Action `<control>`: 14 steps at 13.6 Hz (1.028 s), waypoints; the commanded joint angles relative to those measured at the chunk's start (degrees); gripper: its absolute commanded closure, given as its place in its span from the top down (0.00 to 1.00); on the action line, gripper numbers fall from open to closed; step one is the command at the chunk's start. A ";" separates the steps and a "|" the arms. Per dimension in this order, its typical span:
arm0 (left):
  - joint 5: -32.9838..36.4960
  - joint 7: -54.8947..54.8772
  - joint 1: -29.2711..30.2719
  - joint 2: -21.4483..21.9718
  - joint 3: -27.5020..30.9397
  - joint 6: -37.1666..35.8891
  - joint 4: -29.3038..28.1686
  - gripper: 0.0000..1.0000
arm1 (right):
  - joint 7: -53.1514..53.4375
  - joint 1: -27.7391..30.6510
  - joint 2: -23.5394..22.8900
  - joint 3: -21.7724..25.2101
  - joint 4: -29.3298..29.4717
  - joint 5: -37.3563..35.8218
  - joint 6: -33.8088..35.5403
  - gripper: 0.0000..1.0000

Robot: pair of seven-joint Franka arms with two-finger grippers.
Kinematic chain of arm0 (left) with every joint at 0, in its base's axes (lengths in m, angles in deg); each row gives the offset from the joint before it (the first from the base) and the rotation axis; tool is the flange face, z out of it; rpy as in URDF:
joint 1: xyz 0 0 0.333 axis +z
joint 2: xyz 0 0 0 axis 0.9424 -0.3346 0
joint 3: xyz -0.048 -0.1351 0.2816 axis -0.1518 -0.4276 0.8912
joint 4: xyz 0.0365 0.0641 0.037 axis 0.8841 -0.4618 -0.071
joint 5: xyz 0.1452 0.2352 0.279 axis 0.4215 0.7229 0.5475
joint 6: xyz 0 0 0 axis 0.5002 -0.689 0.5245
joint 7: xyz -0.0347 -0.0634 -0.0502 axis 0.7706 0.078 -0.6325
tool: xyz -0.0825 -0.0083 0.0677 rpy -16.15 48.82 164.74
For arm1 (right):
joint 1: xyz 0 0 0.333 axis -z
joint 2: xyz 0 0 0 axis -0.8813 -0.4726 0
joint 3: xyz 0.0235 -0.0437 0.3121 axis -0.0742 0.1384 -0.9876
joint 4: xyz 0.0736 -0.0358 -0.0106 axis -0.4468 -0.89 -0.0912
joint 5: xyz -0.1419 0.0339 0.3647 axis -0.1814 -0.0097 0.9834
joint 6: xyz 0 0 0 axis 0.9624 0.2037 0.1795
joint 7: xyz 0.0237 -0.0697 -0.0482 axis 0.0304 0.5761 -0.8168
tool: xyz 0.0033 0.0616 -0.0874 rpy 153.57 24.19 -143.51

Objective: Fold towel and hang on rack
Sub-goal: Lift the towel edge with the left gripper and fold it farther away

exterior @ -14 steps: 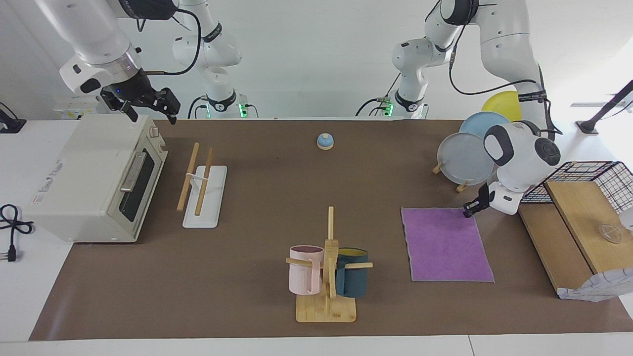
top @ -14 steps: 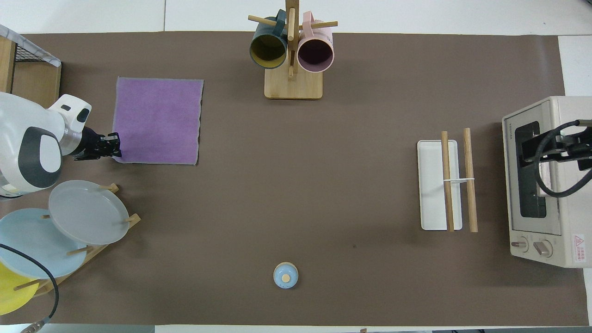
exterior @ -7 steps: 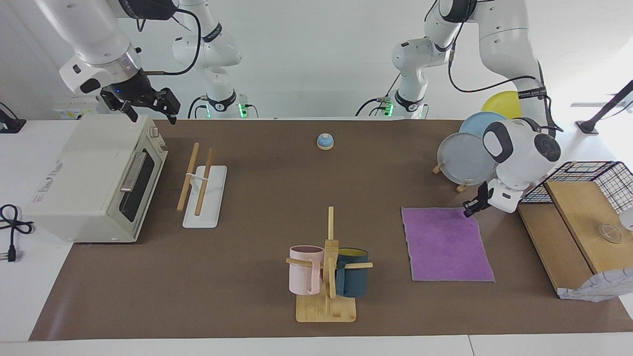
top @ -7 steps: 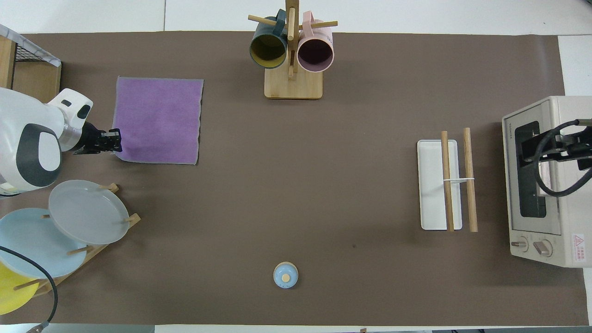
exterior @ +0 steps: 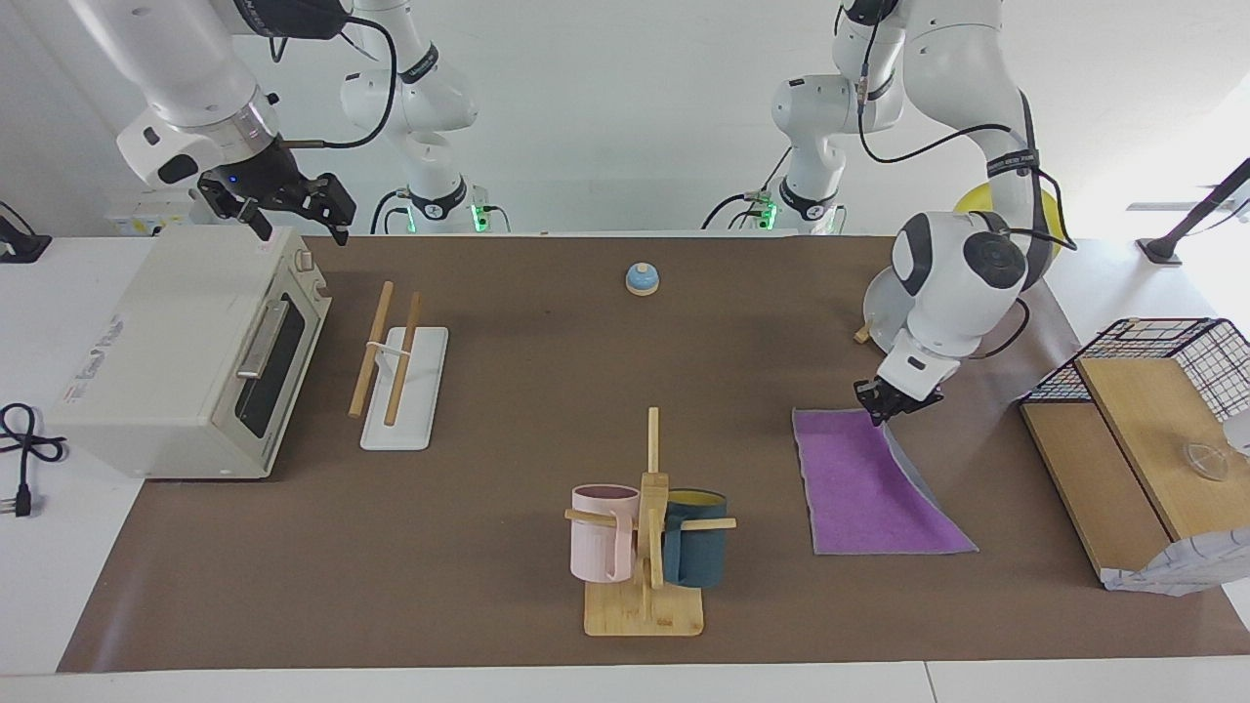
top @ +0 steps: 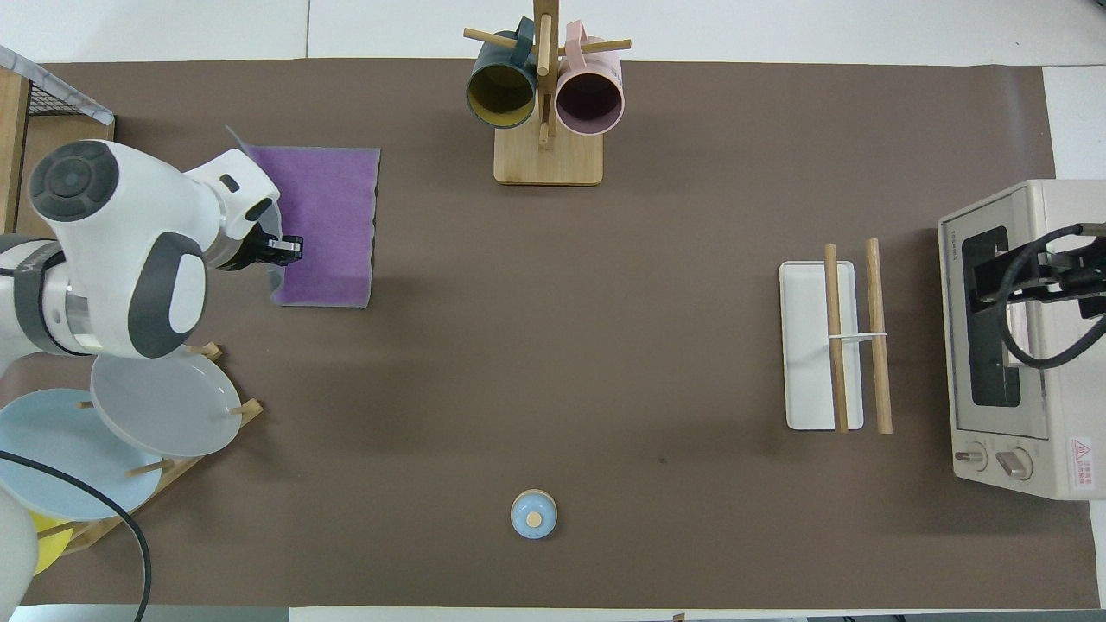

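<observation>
A: Item one, the step in hand. What have you got?

B: Your left gripper is clenched on a corner of the towel and has it raised over the cloth, grey underside showing along the lifted edge. The rest lies flat, purple up, beside the mug stand toward the left arm's end of the table. To fold well, I'd judge you should carry the corner low across toward the mug stand side, keep the drape taut, and lay edge on edge before letting go; thin cloth will likely slide or bunch if dragged.

A: Item two, the other hand and the target?

B: Your right gripper waits over the oven, fingers spread, holding nothing. The rack stands in front of the oven, well apart from the mug stand.

A: Item three, writing?

B: Lettering on the oven's side and top edge, and a red-and-white warning label by its knobs; none of it readable.
</observation>
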 commanded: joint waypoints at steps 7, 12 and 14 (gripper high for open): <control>2.45 -0.16 -8.21 0.52 0.86 1.90 -4.06 1.00 | -1.32 0.99 1.01 -0.47 -1.39 0.96 -1.22 1.00; 1.76 -0.86 -3.39 -0.18 0.69 -0.56 -0.99 1.00 | -1.32 0.99 0.93 -0.47 -1.30 0.96 -1.22 1.00; -2.87 -1.74 0.04 -0.53 0.60 0.84 -0.63 1.00 | -1.32 0.99 0.93 -0.56 -1.39 0.96 -1.22 1.00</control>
